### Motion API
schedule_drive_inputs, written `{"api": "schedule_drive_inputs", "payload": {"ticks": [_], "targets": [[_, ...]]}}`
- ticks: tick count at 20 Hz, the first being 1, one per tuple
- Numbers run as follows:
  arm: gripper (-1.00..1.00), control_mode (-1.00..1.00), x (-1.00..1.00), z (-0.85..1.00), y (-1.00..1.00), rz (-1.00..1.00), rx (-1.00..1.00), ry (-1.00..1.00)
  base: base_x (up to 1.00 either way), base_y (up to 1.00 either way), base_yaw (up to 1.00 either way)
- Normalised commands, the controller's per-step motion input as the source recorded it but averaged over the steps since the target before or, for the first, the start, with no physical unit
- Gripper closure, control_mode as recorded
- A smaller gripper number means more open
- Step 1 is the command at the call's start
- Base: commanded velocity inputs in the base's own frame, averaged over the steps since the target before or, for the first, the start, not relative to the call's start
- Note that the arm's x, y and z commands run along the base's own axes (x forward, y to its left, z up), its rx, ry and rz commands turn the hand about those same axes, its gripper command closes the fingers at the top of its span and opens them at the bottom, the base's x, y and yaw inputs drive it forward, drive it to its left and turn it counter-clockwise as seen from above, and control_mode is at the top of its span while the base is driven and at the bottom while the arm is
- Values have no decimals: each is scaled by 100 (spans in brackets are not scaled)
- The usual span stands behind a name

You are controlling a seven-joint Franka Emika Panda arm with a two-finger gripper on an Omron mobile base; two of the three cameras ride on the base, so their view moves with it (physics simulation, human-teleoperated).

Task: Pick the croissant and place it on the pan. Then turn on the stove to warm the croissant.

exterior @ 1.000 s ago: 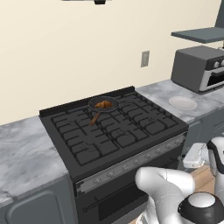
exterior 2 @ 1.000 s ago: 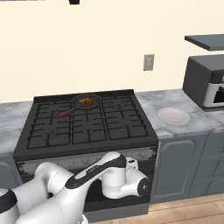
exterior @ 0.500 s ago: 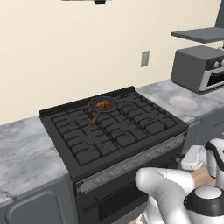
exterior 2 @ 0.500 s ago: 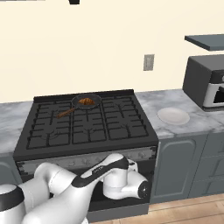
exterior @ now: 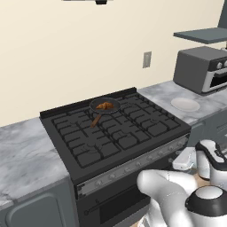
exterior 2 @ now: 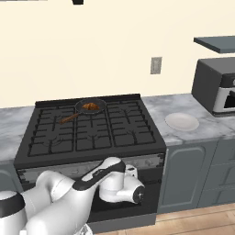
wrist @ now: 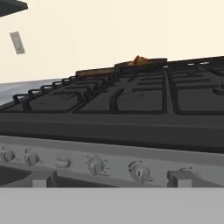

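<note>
1. Gripper hangs low at the stove's front knob strip, jaws fully apart, holding nothing.
2. Hand view looks across the grates at knob level.
3. Pan sits on the rear burner; its wooden handle points toward the stove front, angled left.
4. Croissant lies in the pan, long axis roughly crosswise.
5. No legible labels or writing.

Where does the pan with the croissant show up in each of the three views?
Left base view: the pan sits upper middle, on the stove's back grates, handle toward the lower left.
Right base view: upper left of centre, on the back grates.
Hand view: a thin dark sliver near the top, right of centre.
Shared landmark: the orange croissant in it.
</note>
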Motion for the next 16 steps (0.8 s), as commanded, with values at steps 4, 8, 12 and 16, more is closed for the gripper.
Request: {"api": "schedule_drive_inputs", "payload": {"ticks": [4,8,12,16], "targets": [[-100,-100,39,-36,0,0,0,0,0,0,0],[-100,-100,34,-29,-1,0,0,0,0,0,0],[-100,-100,12,-23,-1,0,0,-1,0,0,0],[-100,-100,4,-24,0,0,0,-1,0,0,0]]}}
